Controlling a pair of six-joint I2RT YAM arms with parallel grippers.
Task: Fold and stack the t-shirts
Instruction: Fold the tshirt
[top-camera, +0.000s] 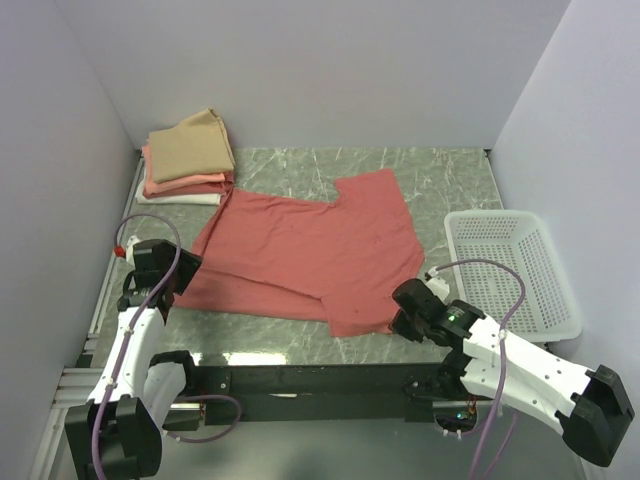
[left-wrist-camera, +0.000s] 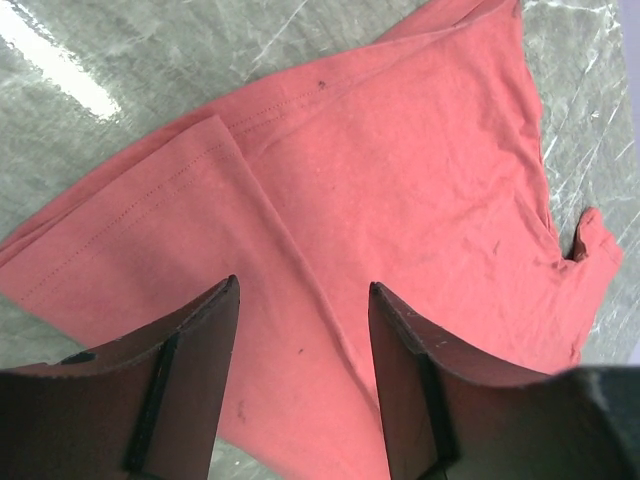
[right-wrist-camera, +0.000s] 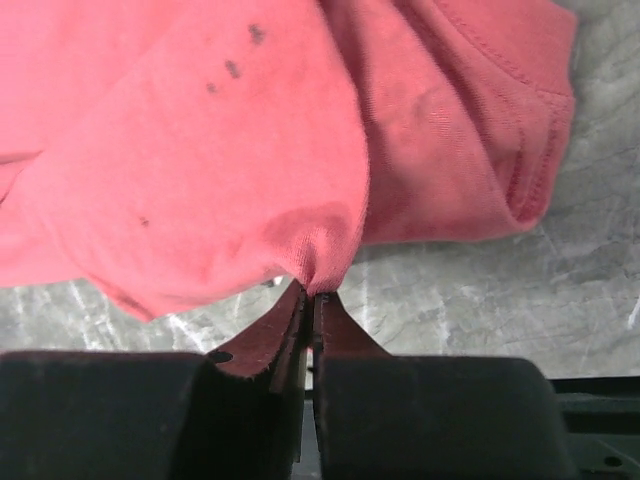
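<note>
A salmon-red t-shirt (top-camera: 310, 255) lies spread and partly folded on the marble table. It also shows in the left wrist view (left-wrist-camera: 400, 190) and in the right wrist view (right-wrist-camera: 200, 150). My left gripper (left-wrist-camera: 303, 290) is open just above the shirt's near left part, holding nothing; it sits at the shirt's left edge in the top view (top-camera: 178, 272). My right gripper (right-wrist-camera: 314, 292) is shut on a pinch of the shirt's near right edge and lifts it slightly; it also shows in the top view (top-camera: 405, 305). Folded tan (top-camera: 192, 145), salmon-pink (top-camera: 185, 185) and white (top-camera: 180, 199) shirts are stacked at the far left.
A white perforated plastic basket (top-camera: 512, 270) stands at the right of the table. Grey walls close in the left, back and right sides. A black rail (top-camera: 300, 380) runs along the near edge between the arm bases.
</note>
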